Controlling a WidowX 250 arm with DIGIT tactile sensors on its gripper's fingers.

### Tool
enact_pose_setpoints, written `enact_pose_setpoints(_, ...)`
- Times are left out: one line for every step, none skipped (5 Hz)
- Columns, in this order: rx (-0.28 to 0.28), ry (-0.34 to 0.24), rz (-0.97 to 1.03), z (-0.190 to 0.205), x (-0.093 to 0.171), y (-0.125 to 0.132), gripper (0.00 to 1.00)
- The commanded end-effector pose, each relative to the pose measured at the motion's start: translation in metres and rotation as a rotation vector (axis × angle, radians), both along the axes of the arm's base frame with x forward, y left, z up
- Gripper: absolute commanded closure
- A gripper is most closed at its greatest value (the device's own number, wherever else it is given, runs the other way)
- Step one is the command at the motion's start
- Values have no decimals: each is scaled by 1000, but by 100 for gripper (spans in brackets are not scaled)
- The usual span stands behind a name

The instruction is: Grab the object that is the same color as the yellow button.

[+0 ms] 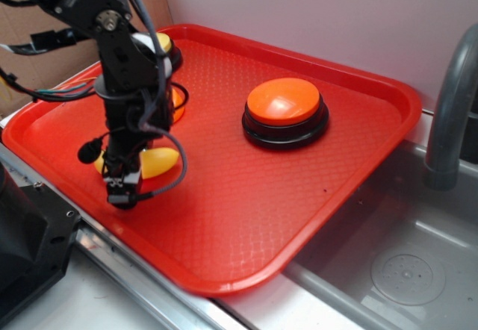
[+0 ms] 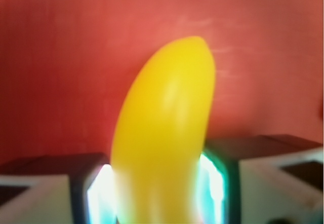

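Observation:
The yellow banana (image 1: 158, 163) lies on the red tray (image 1: 246, 218) at the front left, partly hidden by my arm. My gripper (image 1: 124, 190) is down over it. In the wrist view the banana (image 2: 167, 127) fills the space between my fingers (image 2: 93, 193), whose pads rest against both of its sides. The gripper (image 2: 158, 198) is shut on the banana. The yellow button (image 1: 163, 43) sits at the tray's back left corner, mostly hidden behind the arm.
A large orange-topped button (image 1: 284, 110) stands mid-tray to the right. A small orange curved piece (image 1: 178, 103) lies behind the arm. A metal sink (image 1: 396, 270) with a grey faucet (image 1: 448, 113) is on the right. The tray has a raised rim.

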State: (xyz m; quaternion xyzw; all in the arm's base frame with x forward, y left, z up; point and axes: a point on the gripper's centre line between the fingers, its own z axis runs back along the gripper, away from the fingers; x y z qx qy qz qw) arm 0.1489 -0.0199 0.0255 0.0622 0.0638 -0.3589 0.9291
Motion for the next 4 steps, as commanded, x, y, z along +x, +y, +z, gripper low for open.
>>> enact_pose_setpoints(-20, -161, 521, 108, 0, 8, 100)
enact_pose_setpoints(-47, -164, 774, 158, 5, 2, 100)
enact_pose_setpoints(-50, -220, 934, 181, 11, -1, 100)
enact_pose_setpoints(-29, -199, 887, 181, 13, 4, 100)
